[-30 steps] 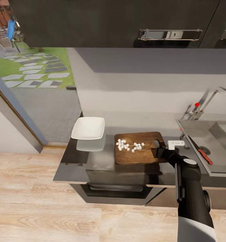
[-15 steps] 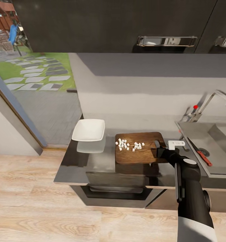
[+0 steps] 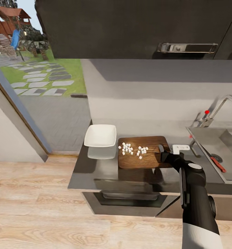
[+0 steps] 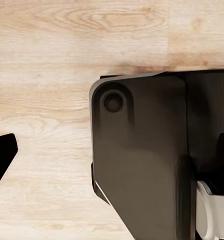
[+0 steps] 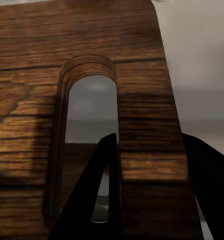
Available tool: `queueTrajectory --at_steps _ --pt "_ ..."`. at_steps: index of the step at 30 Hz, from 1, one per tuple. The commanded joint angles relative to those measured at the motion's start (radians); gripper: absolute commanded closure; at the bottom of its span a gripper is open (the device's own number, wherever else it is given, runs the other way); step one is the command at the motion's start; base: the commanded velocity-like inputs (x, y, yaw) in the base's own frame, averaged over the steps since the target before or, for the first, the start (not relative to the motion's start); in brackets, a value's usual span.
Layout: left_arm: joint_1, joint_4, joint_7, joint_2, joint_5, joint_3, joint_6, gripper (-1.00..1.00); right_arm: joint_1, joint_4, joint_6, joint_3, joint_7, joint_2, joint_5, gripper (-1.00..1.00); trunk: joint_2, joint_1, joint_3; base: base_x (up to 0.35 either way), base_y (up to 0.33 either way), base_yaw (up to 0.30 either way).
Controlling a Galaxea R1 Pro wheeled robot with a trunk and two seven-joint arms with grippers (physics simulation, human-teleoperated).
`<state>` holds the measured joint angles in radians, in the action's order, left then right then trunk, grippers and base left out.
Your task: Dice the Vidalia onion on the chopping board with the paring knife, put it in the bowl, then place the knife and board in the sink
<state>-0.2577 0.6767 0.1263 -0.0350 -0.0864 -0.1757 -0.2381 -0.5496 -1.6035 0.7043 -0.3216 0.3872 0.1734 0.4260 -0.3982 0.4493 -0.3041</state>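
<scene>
The brown chopping board [image 3: 143, 155] is held above the grey countertop [image 3: 95, 173] with several white cubes of diced Vidalia onion [image 3: 131, 149] on its left half. My right gripper [image 3: 163, 152] is shut on the board's right end. In the right wrist view one finger [image 5: 104, 190] stands in the handle slot and the other outside the board's edge [image 5: 142, 100]. The white bowl [image 3: 100, 135] sits just left of the board, almost touching it. The paring knife [image 3: 218, 163] with its red handle lies in the sink [image 3: 205, 138]. The left wrist view shows one dark fingertip [image 4: 2, 155] over the floor.
Dark wall cabinets [image 3: 129, 27] with bar handles hang above the counter. A chrome faucet [image 3: 221, 103] with a red knob stands behind the sink. Left of the counter an open doorway [image 3: 43, 86] leads to a garden. My own base [image 4: 142, 160] stands on the wooden floor.
The camera has shifted, sliding bowl, counter and sink to the right in the picture. The board stayed with my right gripper, so it is now closer to the bowl.
</scene>
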Motion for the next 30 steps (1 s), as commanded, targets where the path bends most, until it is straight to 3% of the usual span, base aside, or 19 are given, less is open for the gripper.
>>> queueTrajectory --at_steps 1,17,30 --pt "0.000 0.001 0.009 -0.002 -0.009 -0.008 -0.002 -1.00 -0.001 -0.002 0.003 -0.002 0.010 0.001 0.010 1.00 -0.002 0.001 0.000 0.000 0.029 0.000" --pt "0.000 0.001 0.009 -0.002 -0.009 -0.008 -0.002 -1.00 -0.001 -0.001 0.003 -0.002 0.010 0.001 0.010 1.00 -0.002 0.001 0.022 0.099 0.033 0.000" --pt "0.000 0.001 0.009 -0.002 -0.009 -0.008 -0.002 -1.00 -0.001 -0.001 0.003 -0.002 0.010 0.001 0.010 1.00 -0.002 0.001 0.041 0.012 0.004 0.000"
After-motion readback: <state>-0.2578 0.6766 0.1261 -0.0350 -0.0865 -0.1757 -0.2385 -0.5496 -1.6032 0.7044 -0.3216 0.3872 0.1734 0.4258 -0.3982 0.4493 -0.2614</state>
